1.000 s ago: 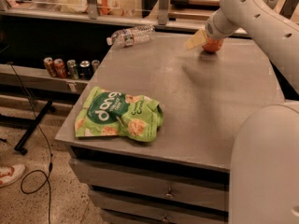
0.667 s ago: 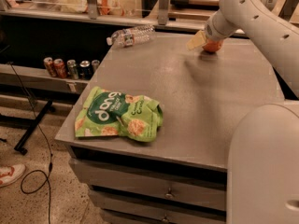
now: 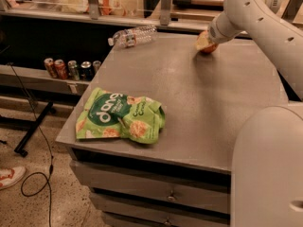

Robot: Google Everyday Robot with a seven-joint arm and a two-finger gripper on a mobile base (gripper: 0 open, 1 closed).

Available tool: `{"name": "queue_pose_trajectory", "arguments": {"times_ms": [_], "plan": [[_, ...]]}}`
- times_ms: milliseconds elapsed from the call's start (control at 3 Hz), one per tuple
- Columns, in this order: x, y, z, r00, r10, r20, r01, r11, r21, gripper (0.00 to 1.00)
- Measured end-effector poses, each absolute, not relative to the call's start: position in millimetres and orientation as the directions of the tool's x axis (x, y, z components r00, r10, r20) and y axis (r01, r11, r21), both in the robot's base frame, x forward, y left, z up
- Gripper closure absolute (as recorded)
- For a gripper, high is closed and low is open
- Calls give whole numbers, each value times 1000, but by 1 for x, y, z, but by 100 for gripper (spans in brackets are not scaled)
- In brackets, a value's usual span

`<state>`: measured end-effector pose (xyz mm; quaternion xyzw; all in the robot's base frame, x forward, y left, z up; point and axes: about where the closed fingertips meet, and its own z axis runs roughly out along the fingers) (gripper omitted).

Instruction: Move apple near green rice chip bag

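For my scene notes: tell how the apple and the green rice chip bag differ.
Size: the apple is small, the green rice chip bag far larger. Shape: the apple is round and orange-red; the bag lies flat and bright green. Place: the apple is at the far right, with the gripper at it; the bag lies alone near the front left edge. Both share the grey table.

Office snack area: drawer counter [image 3: 189,93], shelved soda cans [image 3: 71,69]; gripper [image 3: 206,42] at apple [image 3: 209,48].

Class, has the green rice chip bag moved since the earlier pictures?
No. The green rice chip bag sits at the same front-left table corner; the gripper is at the apple, far side.
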<state>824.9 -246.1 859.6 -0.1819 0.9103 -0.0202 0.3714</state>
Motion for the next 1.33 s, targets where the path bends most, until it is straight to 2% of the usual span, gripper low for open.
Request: {"name": "queue_pose_trajectory", "arguments": {"times_ms": [333, 667, 1000, 1333], "plan": [[821, -249, 869, -643, -355, -679, -317, 930, -186, 88], [812, -251, 895, -598, -387, -702, -328, 917, -227, 100], [793, -244, 924, -533, -439, -723, -385, 887, -255, 100], [767, -216, 948, -450, -527, -721, -512, 814, -276, 100]]}}
